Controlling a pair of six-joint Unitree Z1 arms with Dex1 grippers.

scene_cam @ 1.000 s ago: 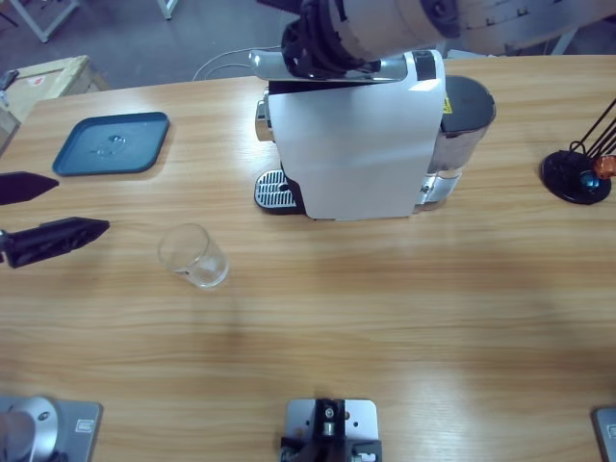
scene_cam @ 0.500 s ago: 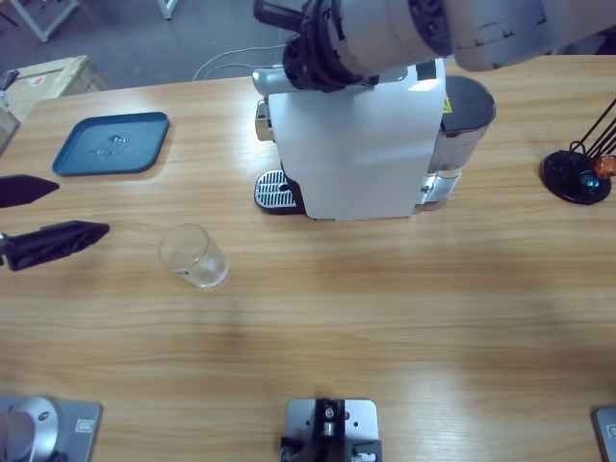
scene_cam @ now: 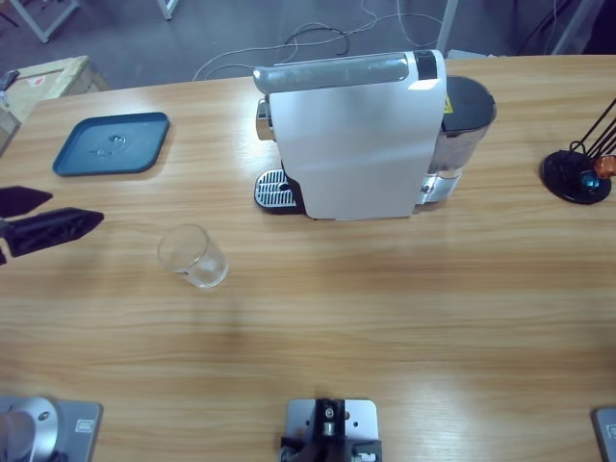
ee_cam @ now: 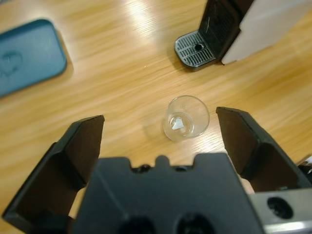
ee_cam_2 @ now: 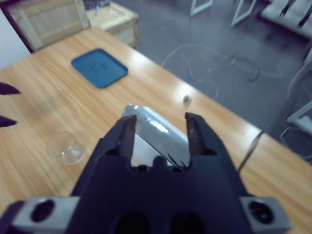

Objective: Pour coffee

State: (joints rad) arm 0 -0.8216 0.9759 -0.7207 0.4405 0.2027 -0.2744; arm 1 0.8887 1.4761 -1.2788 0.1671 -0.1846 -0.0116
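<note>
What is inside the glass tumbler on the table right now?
The glass tumbler looks empty: the wood shows through it, and the left wrist view shows only a pale glint at its base. No coffee layer is visible from either angle.

A long wooden table [scene_cam: 318,318] with pale grain stands on a dark grey floor [scene_cam: 221,29]. Loose cables [scene_cam: 327,38] trail across the floor. A wooden crate [scene_cam: 48,75] sits beyond the table's far corner.
</note>
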